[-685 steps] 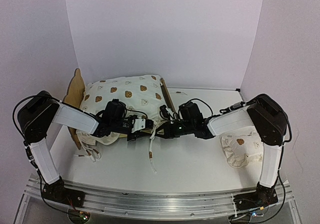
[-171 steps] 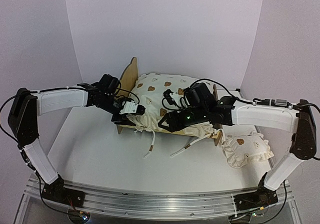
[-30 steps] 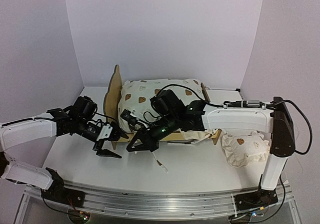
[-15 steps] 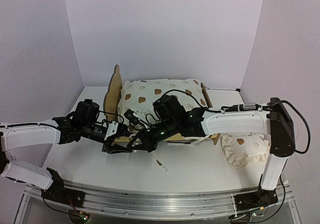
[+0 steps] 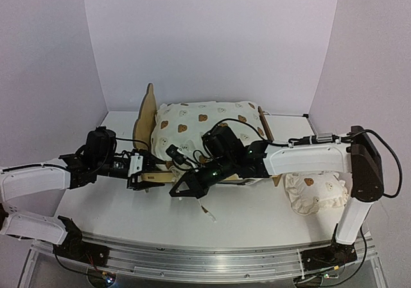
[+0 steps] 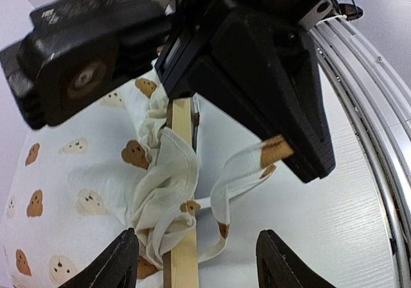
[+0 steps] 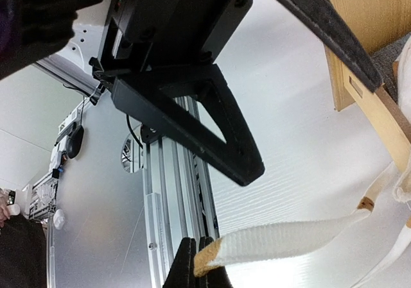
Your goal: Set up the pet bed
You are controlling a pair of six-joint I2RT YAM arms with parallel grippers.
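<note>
One pet bed (image 5: 145, 118) is sitting centrally on the surface (image 5: 257, 211). At its 7 o'clock corner, left fingers (image 5: 142, 181) are hanging released beside the rail (image 6: 182, 124), while right fingers (image 7: 196, 265) are clenching the cushion's (image 5: 205, 116) tie (image 7: 282, 242).

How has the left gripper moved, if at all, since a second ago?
Yes. The left gripper swung away from the near edge of the table, up to the pet bed rail.
</note>
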